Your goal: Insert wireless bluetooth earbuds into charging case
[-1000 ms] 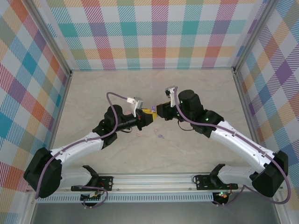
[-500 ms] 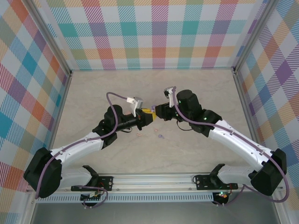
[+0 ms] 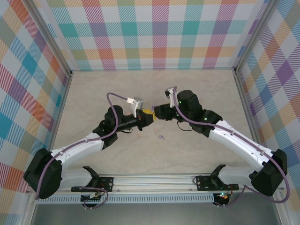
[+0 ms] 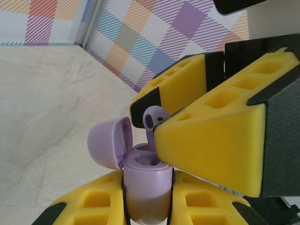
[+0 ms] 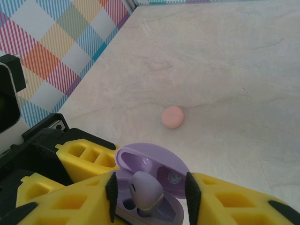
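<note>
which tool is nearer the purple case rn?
Left. The left tool is shut on the case, one finger on each side. The right tool is just above the case's open mouth, fingers either side of the earbud standing in it.

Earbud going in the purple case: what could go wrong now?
The earbud sticks up from the case, not fully in, so it might tip out or jam crooked. The right hand sits close around it and could drag it out when pulling away. It could bump the open lid.

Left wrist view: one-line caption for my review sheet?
Left claw grips the open purple case; a purple earbud sits half-inserted between the right claw's yellow fingers.
</note>
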Controlling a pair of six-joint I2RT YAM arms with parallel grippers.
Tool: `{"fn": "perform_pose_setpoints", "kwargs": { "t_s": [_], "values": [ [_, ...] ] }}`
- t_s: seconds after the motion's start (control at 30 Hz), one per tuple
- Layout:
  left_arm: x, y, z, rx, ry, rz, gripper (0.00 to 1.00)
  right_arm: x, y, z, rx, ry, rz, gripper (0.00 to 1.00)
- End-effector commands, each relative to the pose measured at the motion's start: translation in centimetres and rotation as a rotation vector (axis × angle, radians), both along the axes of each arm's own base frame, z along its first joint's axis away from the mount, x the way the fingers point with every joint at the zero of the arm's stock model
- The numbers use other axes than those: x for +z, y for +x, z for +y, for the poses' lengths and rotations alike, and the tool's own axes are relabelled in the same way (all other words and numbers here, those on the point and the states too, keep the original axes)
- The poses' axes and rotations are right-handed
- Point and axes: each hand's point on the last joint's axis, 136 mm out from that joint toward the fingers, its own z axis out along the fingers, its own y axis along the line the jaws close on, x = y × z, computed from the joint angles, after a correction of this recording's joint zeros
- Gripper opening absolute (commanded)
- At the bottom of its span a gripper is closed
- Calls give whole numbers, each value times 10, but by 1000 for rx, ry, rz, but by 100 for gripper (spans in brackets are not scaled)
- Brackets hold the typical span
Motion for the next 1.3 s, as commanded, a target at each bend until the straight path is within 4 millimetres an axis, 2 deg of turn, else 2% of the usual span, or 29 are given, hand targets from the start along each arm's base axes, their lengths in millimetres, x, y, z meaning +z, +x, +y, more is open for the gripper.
{"fn": "perform_pose_setpoints", "kwargs": {
  "t_s": [0.0,0.4,0.73,0.93,1.17,1.27],
  "values": [
    [23,-8,-1,-20,-45,-102,16,10,-7,1,21,11,9,50],
    [24,-11,3,-14,-31,-148,16,26,-13,-4,20,32,-5,55],
    [21,-11,1,-20,-23,-140,15,24,-16,1,50,40,9,46],
    [21,-11,1,-28,-23,-141,15,23,-15,-1,39,31,8,45],
    [20,-15,-1,-49,-15,-149,15,25,-13,-2,21,41,3,33],
    [16,-15,0,-46,-2,-147,15,17,-7,-7,-28,14,20,31]
  ]
}}
